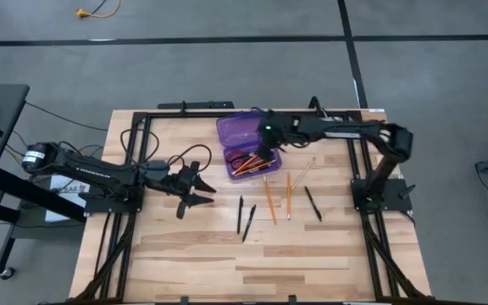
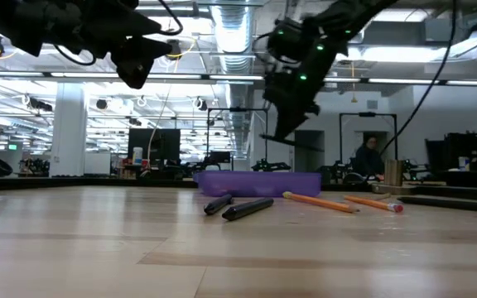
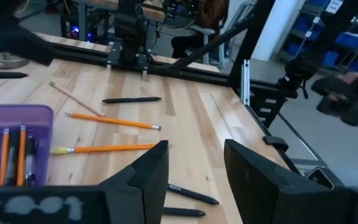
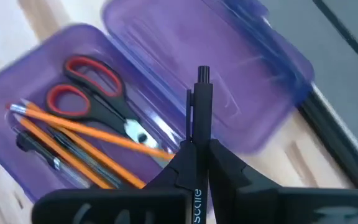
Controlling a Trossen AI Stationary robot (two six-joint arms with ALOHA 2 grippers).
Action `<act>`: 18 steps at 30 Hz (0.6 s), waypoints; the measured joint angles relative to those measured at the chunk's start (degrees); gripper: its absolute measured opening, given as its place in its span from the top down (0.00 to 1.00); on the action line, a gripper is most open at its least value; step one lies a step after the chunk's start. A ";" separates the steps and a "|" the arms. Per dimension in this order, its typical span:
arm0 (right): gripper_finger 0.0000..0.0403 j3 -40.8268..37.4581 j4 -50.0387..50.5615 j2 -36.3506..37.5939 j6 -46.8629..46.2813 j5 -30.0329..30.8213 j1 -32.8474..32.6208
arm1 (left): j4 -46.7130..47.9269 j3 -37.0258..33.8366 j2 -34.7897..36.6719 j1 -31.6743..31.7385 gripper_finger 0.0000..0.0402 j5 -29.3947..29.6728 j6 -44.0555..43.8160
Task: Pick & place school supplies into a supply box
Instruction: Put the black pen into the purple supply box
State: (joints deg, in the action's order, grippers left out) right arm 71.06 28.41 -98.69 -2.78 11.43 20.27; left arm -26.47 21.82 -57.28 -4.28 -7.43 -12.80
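**Right gripper holds a pen over the open box**

The left gripper hangs over the table's left half with its fingers spread and nothing between them, well apart from the box. Two black pens lie side by side on the wood to its right, then two orange pencils near each other, a thin pale pencil slanting toward the far edge, and one more black pen farthest right.

The box is translucent purple with rounded corners, and its hinged lid is thrown back flat beside the tray. Inside the tray lie red-handled scissors, with orange pencils and a dark pen lying slantwise next to them.

The right gripper sits directly above the box's right end, raised off it in the low view. Its fingers are pressed together on a slim black pen, which sticks out past the fingertips and points across the lid, not touching the box.
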 joint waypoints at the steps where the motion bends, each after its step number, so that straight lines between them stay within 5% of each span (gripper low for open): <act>1: 0.98 1.93 0.68 -1.40 1.26 -0.16 -0.17 | -0.09 0.00 0.00 -0.40 0.64 0.36 -0.29; 12: 0.97 13.99 2.71 -10.88 17.62 -12.72 -2.88 | 0.12 0.00 0.00 -3.96 0.64 5.34 -0.52; 18: 0.97 14.12 5.04 -13.80 23.90 -13.76 -3.39 | 0.21 0.00 0.00 -5.80 0.64 6.80 -0.52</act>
State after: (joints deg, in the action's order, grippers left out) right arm 85.19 33.45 -112.49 21.12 -2.33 16.88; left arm -26.26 21.82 -57.28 -10.08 -0.62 -13.32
